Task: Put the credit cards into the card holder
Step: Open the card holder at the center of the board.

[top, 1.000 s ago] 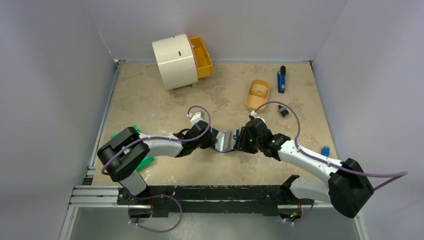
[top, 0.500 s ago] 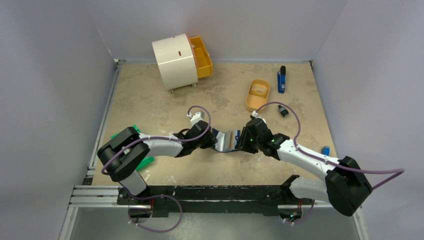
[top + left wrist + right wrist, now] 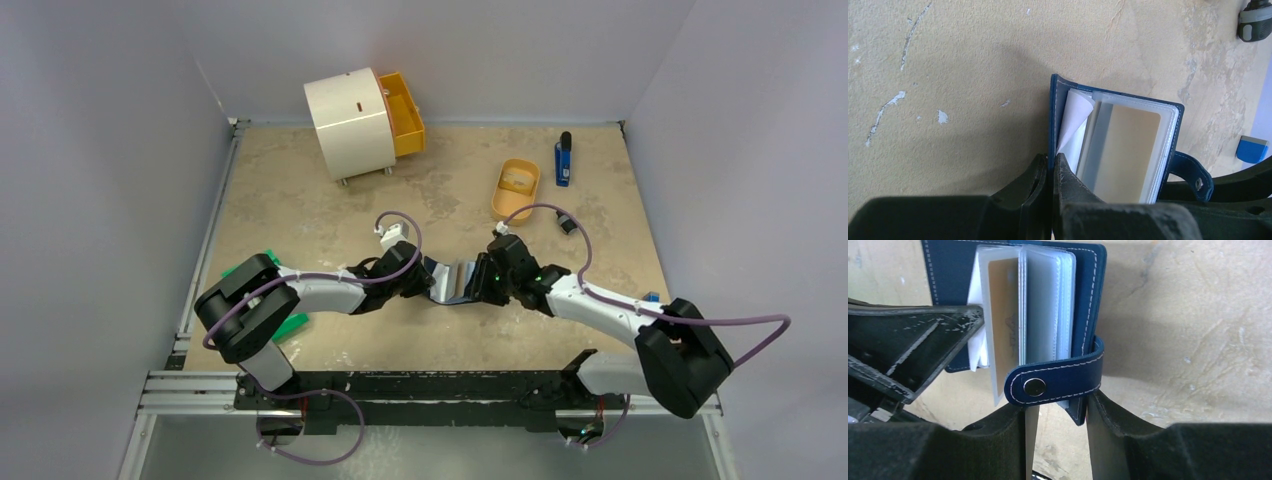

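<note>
Card holder [image 3: 455,281] at centre of the overhead frame, open, held off the worktop [image 3: 330,220] by the left arm. Left gripper [image 3: 1050,172] pinched tight on the navy cover's edge, lower centre of its wrist view. Right gripper [image 3: 1055,412] closing on the opposite cover beside the snap tab [image 3: 1048,382]. One tan credit card [image 3: 1125,150] sits in a clear sleeve. Orange tray [image 3: 515,188] lies upper right of centre.

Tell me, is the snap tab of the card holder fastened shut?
No, in the right wrist view the snap tab hangs loose and the card holder stands open.
</note>
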Motion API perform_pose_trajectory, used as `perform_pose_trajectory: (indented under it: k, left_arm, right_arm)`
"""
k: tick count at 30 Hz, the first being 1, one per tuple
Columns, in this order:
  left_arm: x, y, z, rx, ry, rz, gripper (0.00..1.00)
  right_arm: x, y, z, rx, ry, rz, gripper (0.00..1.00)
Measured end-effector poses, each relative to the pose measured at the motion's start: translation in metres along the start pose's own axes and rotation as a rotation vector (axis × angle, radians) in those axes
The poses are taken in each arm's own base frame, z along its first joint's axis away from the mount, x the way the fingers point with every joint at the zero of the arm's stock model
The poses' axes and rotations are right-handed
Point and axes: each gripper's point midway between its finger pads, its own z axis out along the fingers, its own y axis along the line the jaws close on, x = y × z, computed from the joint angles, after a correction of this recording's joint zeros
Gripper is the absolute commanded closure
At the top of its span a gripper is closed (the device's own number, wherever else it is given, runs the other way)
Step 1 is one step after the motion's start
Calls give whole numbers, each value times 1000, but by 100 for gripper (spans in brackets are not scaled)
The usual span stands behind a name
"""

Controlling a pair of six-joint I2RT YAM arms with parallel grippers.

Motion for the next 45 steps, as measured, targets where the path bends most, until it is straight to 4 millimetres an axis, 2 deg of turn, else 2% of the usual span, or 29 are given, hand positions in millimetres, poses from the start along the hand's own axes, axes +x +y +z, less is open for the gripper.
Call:
perform_pose_trajectory:
  k: [5,8,11,13,15,18,23,27,32,39,45]
  left_arm:
    - [0,0,0,0,1,0,100]
    - [0,0,0,0,1,1,98]
    - [0,1,-1,-6,-1,4,76]
    - [-3,4,-4,-20,-7,16,54]
    - [-7,9,-11,-49,-20,39,43]
    - [-19,9,-25,-68,-57,59,37]
    - [-47,-12,-56,-12,-135,76,34]
    - [-58,-36,-68,75,-156,83,34]
    - [-39,-58,-57,138,-88,143,34]
    - [-2,-63,-40,152,19,227,35]
    - [2,-64,-32,150,38,253,38]
  right_arm:
    - [-2,11,3,-51,3,-16,90]
    - [-4,15,2,-69,-1,-31,100]
    - [-8,20,0,-77,-6,-46,100]
    - [-10,20,-1,-74,-11,-56,100]
    - [-14,21,-1,-67,-23,-63,100]
    - [-17,20,-1,-59,-35,-69,100]
    - [-17,20,-3,-52,-31,-70,100]
    - [-18,21,-4,-50,-30,-70,100]
    - [-19,23,-5,-51,-30,-70,100]
    - [-20,24,-6,-51,-29,-70,100]
    - [-21,25,-6,-55,-32,-70,100]
